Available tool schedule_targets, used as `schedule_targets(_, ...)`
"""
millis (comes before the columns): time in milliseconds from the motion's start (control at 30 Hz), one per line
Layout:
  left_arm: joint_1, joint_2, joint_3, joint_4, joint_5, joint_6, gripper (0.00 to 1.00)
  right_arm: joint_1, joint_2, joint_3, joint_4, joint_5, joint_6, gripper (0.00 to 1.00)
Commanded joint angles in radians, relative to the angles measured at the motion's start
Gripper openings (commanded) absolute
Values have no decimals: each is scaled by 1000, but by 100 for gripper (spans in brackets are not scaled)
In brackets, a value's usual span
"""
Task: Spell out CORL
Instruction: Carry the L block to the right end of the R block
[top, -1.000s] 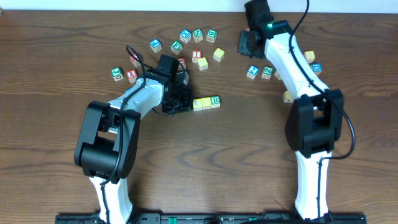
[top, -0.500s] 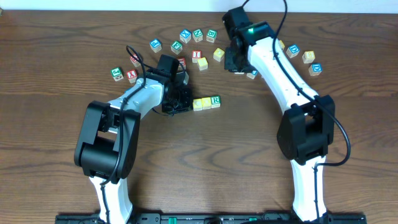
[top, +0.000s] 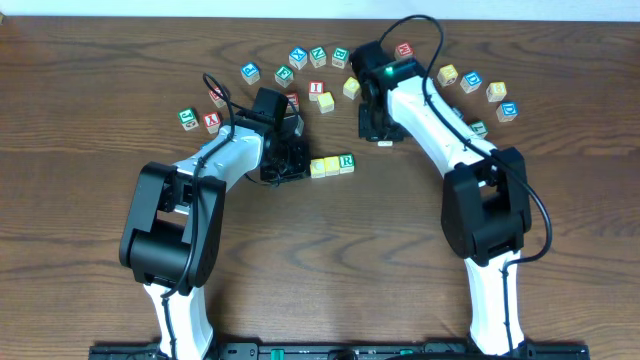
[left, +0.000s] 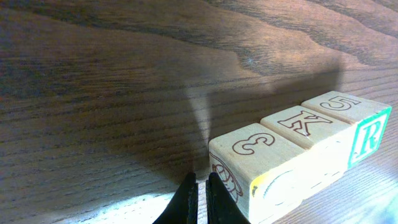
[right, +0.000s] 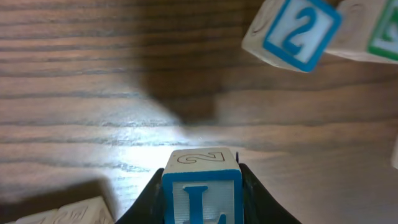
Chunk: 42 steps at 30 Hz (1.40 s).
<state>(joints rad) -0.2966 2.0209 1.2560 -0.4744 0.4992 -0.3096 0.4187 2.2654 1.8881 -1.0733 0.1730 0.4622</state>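
- The wooden table (top: 90, 300) is dark brown, and both arms reach in over it from the near edge.
- The row of three cubes (top: 332, 165) lies near the middle of the table, sides touching. It is made up of two yellow-faced cubes (top: 325, 166) on the left and the green R cube (top: 347, 161) at the right end.
- In the left wrist view, the nearest cube (left: 249, 152) of that row has a 3 engraved on its far side and the middle cube (left: 305, 124) a K. The green R cube (left: 368, 134) has a 5 on its far side and the R on top.
- The left gripper (top: 283, 170) sits just beside the left end of the row. Its fingertips (left: 188, 199) are pressed together with nothing between them. Whether they touch the nearest cube cannot be told.
- The right gripper (top: 378, 128) is up and to the right of the row, apart from it. It is clamped on the blue L cube (right: 200, 186), with one finger against each side.
- The blue L cube shows a white face with a blue frame and letter, and a 2 engraved on its far side. Whether it rests on the table cannot be told.
- The blue 2 cube (right: 292, 31) lies on the table beyond the held cube, next to a green-framed cube (right: 385, 31) cut off by the picture edge.
- The loose cubes (top: 298, 57) are scattered in an arc across the far part of the table.
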Motion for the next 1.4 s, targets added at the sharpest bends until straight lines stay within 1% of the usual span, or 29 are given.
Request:
schedule_targets(0, -1, 18, -6, -6, 9, 20, 7, 25, 11, -43, 35, -9, -12, 11)
schedule_targets(133, -1, 18, -6, -6, 9, 20, 7, 42, 11, -70, 61, -26, -60, 14)
schedule_targets(500, -2, 18, -6, -6, 9, 20, 7, 55, 11, -151, 93, -35, -60, 14)
schedule_targets(567, -1, 18, -6, -6, 9, 20, 8, 55, 11, -151, 89, -47, -60, 15)
schedule_targets(733, -1, 18, -6, -6, 9, 20, 7, 56, 11, -151, 71, -71, -60, 22)
schedule_targets(1067, -2, 18, -6, -6, 9, 20, 8, 58, 11, -151, 7, -139, -61, 21)
schedule_targets(1167, -2, 18, -6, -6, 9, 20, 7, 61, 11, -151, -1, -154, -84, 22)
schedule_targets(1200, -2, 18, -6, -6, 9, 20, 7, 61, 11, -151, -1, -157, -86, 23)
schedule_targets(1233, -2, 18, -6, -6, 9, 20, 8, 61, 11, -151, -1, -157, -86, 26)
schedule_targets(1300, -2, 18, -6, -6, 9, 20, 7, 61, 11, -151, 0, -157, -86, 39)
schedule_targets(1367, -2, 18, -6, -6, 9, 20, 8, 60, 11, -151, 5, -157, -86, 44)
